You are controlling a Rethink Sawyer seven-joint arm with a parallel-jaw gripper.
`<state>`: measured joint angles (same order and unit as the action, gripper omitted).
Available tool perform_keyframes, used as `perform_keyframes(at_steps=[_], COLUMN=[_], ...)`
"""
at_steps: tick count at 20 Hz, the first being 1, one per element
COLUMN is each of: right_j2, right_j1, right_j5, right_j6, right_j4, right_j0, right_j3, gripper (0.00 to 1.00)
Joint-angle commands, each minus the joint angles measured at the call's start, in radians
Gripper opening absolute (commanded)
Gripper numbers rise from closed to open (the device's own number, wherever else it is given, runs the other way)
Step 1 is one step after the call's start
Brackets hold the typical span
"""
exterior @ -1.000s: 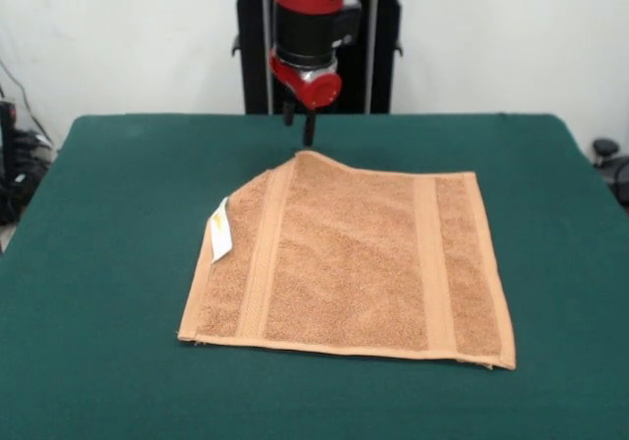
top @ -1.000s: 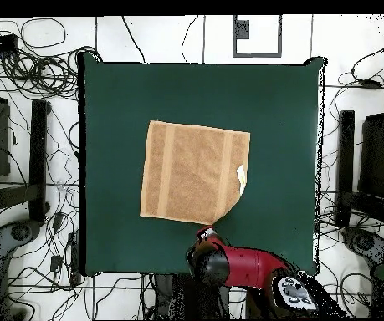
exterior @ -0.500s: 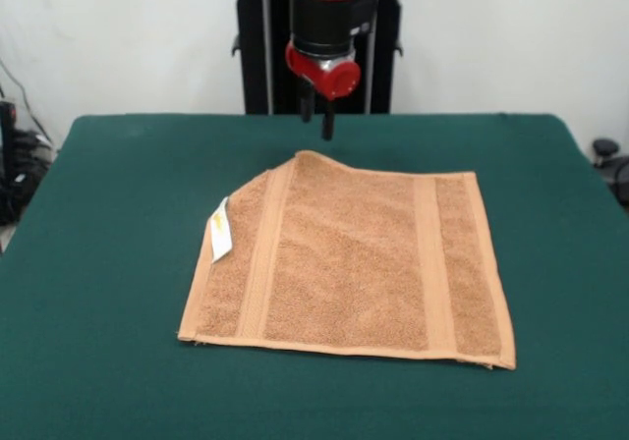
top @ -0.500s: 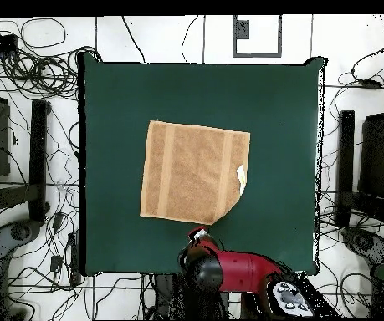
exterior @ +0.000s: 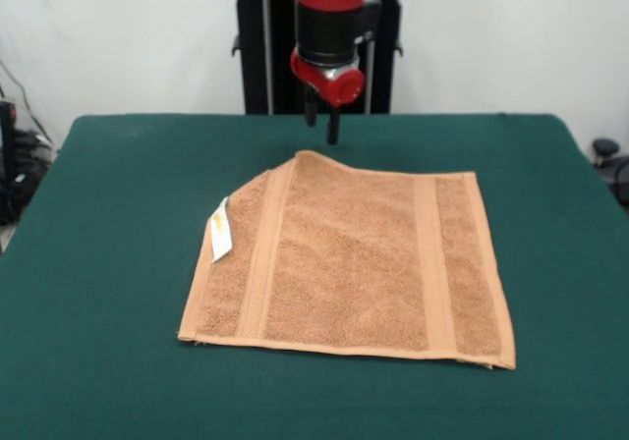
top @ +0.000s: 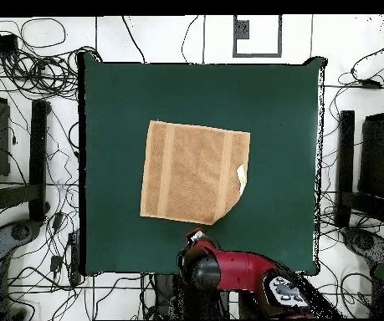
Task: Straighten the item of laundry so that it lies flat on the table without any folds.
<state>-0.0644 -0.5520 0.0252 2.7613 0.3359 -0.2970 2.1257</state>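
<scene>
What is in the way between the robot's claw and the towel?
Nothing visible. The gripper hangs above bare table just past the towel, near its folded-under corner. Only green cloth lies between them.

Access: unobstructed on all sides.
The table (exterior: 108,214) is occupied only by the towel (exterior: 354,258); bare felt surrounds it.

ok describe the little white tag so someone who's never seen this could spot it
Start at the green table, then the orange-tan towel spread near its middle. In the front view the tag pokes out at the towel's left edge, by the folded-under corner: the only white thing on it.
</scene>
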Motion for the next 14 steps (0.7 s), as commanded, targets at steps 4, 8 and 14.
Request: perform_keyframes(at_steps=[4, 8, 14], right_j2=[0.059, 0.046, 0.008], right_j1=[0.101, 0.119, 0.104], right_j5=[0.037, 0.015, 0.005], right_j6=[0.04, 0.055, 0.1], right_j4=[-0.052, -0.064, -0.124], right_j0=[0.069, 0.089, 0.152], right_j3=[-0.134, -0.155, -0.175], gripper=[1.0, 1.0, 1.0])
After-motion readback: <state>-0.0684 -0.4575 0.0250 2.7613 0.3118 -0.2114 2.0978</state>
